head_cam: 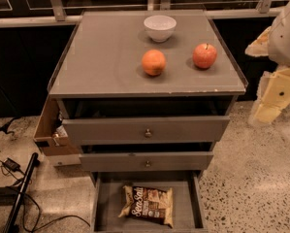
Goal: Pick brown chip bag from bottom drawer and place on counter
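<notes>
- One brown chip bag [148, 206] lies flat on the floor of the bottom drawer [102, 204]. It sits near the middle, tilted slightly, with its white "Sea Salt" lettering facing up.
- The bottom drawer is pulled out and open at the foot of the cabinet; nothing touches the bag.
- Two more grey drawer fronts sit above it, the upper drawer front [183, 129] and the lower drawer front [110, 161]. Each has one small knob and both are pulled out a little.
- The counter [105, 57] carries three things: one white bowl [159, 27] at the back, one orange [153, 62] near the centre, and one red apple [204, 55] to the orange's right. All three stand apart from each other.
- One gripper [273, 101], cream-coloured, hangs at the right edge of the view, beside the cabinet's right side and above counter level, well away from the bag. It is open.
- One open cardboard box [48, 130] leans against the cabinet's left side.
- Black cables [8, 165] trail on the speckled floor [251, 178] at lower left.
</notes>
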`<state>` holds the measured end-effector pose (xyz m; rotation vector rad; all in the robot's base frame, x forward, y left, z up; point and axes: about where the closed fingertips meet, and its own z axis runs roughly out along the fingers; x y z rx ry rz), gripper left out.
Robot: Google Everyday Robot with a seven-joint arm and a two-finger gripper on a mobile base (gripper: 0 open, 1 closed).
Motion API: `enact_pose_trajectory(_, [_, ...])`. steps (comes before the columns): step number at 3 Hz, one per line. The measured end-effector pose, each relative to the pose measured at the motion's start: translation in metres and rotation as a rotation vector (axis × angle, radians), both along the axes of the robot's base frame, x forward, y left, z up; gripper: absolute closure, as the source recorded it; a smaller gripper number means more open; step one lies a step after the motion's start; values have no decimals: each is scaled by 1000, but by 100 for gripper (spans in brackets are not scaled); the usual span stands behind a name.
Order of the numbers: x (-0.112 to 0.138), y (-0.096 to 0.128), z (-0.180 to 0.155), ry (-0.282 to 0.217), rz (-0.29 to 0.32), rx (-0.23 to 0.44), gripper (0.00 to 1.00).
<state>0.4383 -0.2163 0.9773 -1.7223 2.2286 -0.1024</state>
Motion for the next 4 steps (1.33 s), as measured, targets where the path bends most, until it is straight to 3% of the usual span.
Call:
enact_pose_trajectory(1, [-6,7,-30,12,9,40,38])
enact_pose_trajectory(2, [-24,35,-123,54,33,210,69])
enact_pose_trajectory(3, [-39,53,-223,148,9,347,92])
enact_pose_trajectory(4, [-46,54,-248,176,-4,353,100])
